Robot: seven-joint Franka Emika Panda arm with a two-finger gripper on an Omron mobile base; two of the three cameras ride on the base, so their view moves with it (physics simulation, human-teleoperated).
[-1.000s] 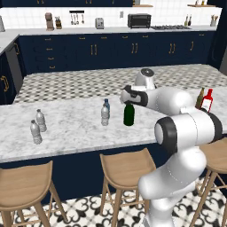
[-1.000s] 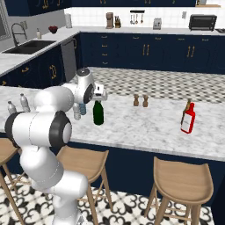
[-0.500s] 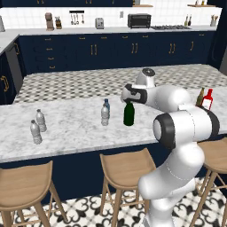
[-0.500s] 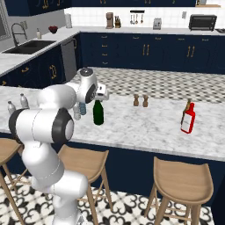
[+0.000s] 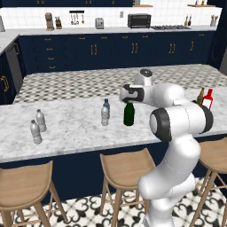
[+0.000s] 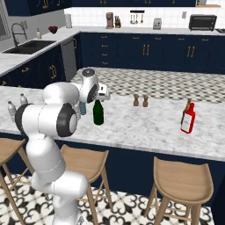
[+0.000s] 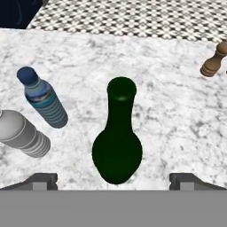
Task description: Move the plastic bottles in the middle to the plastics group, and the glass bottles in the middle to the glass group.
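Hovering over the counter [image 5: 75,128], the gripper [image 7: 113,179] has its jaws spread wide and empty, straddling the green bottle [image 7: 117,137], which stands upright directly beneath, neck pointing up toward the palm. Blue-tinted bottle [image 7: 43,103] and grey bottle [image 7: 23,134] stand off to one side. Judgement: straight descent along the bottle's long axis.

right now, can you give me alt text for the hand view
Looking down from above an open pincer, a dark green bottle stands centred between the two fingertips on a white marble counter. Left of it are a blue-capped bottle and a grey bottle; a brown wooden mill stands at upper right.
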